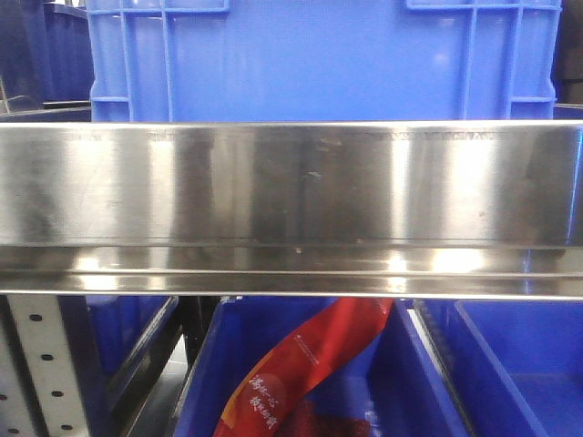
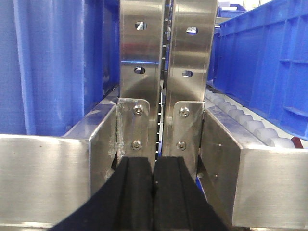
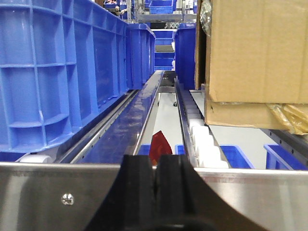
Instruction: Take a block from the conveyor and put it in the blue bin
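Note:
The block is out of view in every frame. My left gripper (image 2: 154, 162) is shut, its black fingers pressed together with nothing between them, right in front of two steel rack uprights (image 2: 166, 72). My right gripper (image 3: 156, 161) is shut and empty too, just in front of a steel crossbar (image 3: 57, 192). Blue bins show in all views, such as a large crate (image 1: 319, 55) above the rail and an open bin (image 1: 383, 382) below it. I cannot tell which one the task means.
A wide steel shelf rail (image 1: 291, 182) spans the front view. A red printed packet (image 1: 301, 364) lies in the lower bin. Blue crates (image 2: 53, 62) flank the left gripper. White roller tracks (image 3: 202, 139), a blue crate (image 3: 62, 72) and cardboard boxes (image 3: 255, 53) line the right wrist view.

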Available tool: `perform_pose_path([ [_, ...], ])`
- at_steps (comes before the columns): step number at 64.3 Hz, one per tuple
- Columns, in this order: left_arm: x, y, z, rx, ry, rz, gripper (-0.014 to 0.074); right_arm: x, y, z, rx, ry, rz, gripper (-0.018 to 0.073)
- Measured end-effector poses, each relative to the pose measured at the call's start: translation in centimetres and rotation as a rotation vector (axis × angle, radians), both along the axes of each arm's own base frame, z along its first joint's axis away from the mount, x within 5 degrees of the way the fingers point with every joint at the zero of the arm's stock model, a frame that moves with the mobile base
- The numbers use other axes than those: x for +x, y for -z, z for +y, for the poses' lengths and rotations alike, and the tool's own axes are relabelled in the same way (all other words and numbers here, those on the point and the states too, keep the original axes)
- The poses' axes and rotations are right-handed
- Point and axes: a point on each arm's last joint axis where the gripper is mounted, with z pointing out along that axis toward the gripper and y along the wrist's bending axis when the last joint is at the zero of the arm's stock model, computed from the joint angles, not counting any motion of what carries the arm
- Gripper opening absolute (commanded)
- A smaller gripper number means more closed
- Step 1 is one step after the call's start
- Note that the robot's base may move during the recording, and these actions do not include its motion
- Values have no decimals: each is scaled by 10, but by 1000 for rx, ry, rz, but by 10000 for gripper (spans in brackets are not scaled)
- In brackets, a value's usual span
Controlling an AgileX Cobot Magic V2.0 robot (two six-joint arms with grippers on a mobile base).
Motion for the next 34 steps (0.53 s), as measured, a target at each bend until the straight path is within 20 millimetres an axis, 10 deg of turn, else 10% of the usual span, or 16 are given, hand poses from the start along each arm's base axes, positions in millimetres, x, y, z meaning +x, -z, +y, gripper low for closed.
perform_pose_path([
  [34, 0, 0, 0, 0, 0, 0, -111, 0, 0, 0, 0, 0, 0, -162],
])
